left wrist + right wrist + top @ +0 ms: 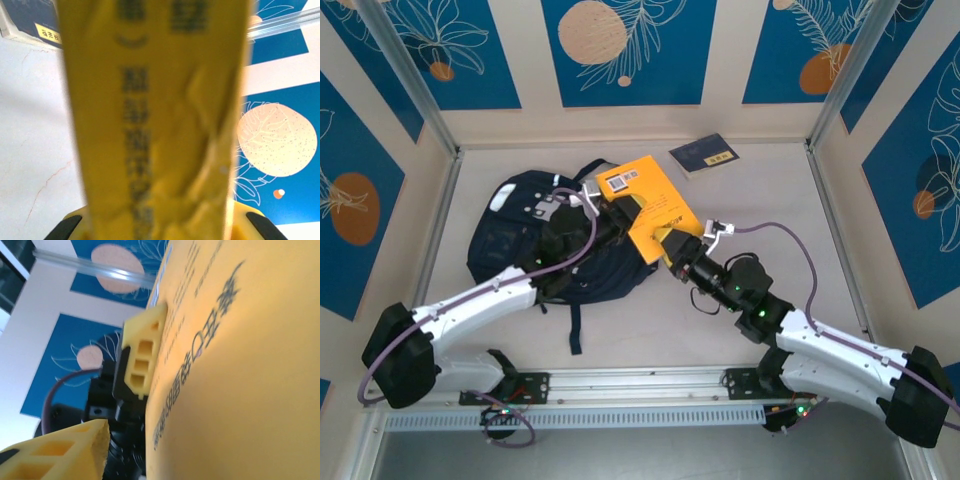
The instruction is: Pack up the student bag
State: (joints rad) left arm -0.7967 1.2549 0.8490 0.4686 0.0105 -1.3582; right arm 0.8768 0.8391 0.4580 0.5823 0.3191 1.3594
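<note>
Student bag: lies flat on the table, left of centre, partly under the left arm. Whether its mouth is open cannot be told from above.

Yellow book: raised over the bag's upper right part, with black print and a barcode label. The cover looks creased in the left wrist view.

Left gripper: clenched on the book's near-left edge. Its yellow finger sits flat against the book.

Right gripper: at the book's lower right corner. The one finger in view stands off the book, so the jaws read as released around the edge, not pinching. The far finger is hidden behind the book.

Dark blue booklet: on the table beyond the book, apart from the bag.

Handling, judged:
- The bag is soft fabric, light and slumped. It will fold and drag rather than slide as one piece, and its mouth will not stay open unaided.
- Best hold is the fabric lip beside the zip or the top loop. The mesh and straps would only stretch.
- The book is thick and fairly stiff, so a single-edge grip holds it flat. It should go into the bag edge-first.
</note>
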